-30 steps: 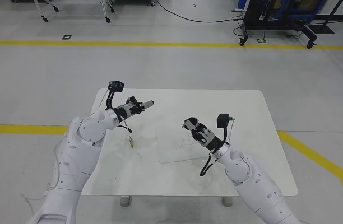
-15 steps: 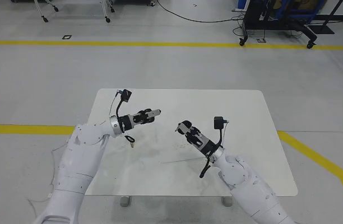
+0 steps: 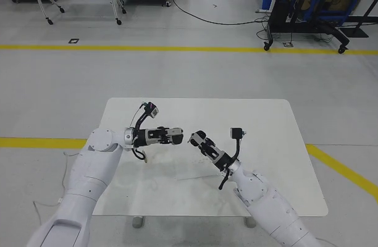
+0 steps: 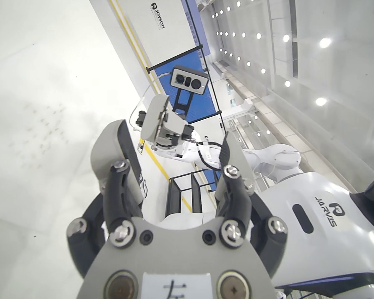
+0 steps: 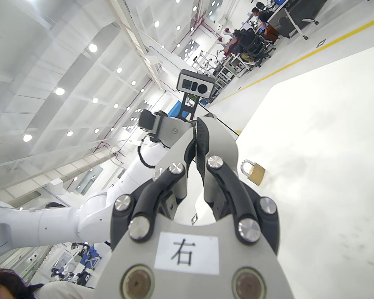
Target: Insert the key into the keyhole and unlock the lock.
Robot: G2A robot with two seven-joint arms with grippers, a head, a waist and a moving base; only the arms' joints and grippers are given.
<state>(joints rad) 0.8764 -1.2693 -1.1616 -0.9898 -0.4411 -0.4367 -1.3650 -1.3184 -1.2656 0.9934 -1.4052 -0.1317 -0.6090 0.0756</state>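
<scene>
Right pincer (image 5: 194,144) pads pressed together, any key between them too hidden to tell, left pincer (image 4: 174,144) spread wide and empty, padlock (image 5: 255,172) flat on surface (image 5: 330,125), shackle end toward left pincer.

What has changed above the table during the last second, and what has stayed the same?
Both arms swung inward. The left hand moved toward the middle of the white table and the right hand came across to meet it, so they now almost face each other. No grasp or release is visible. The small brass padlock lies where it was.
</scene>
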